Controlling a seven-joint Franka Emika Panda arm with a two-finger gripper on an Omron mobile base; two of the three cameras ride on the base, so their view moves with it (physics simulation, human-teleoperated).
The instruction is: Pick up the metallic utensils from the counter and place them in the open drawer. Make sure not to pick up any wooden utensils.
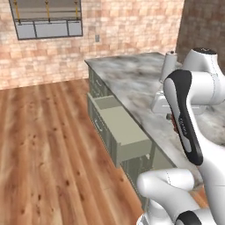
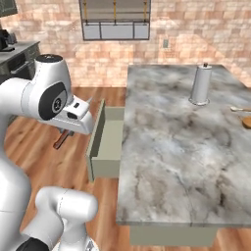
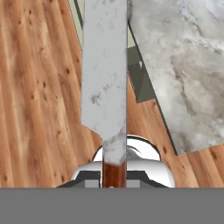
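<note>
one knife (image 3: 105, 78) sits clamped in the gripper (image 3: 114, 177): the hand view looks straight along it, the dark reddish-brown handle pinched at the bottom of that view and the broad silvery blade running up and away from the fingers, covering the middle of the view. past the blade lie the wooden floor (image 3: 39, 87) on one side and the marbled counter (image 3: 183, 65) on the other, with a strip of the open drawer (image 3: 140, 78) between them.

from the right base view the gripper (image 2: 66, 133) hangs off the counter's edge, above the floor and just beside the panelled front of the open drawer (image 2: 110, 142) – outside the box, not over its pale interior. a reddish-brown piece of the knife (image 2: 61, 140) pokes down and outward below the hand.

in the left base view the open drawer (image 1: 118, 127) stands pulled out from the sage-green cabinets, and the arm covers the hand.

on the counter (image 2: 176, 147) a grey cylinder (image 2: 200, 84) stands upright near the far end, and at the right edge a tan wooden spoon (image 2: 241, 109) shows in part, well apart from the gripper.
</note>
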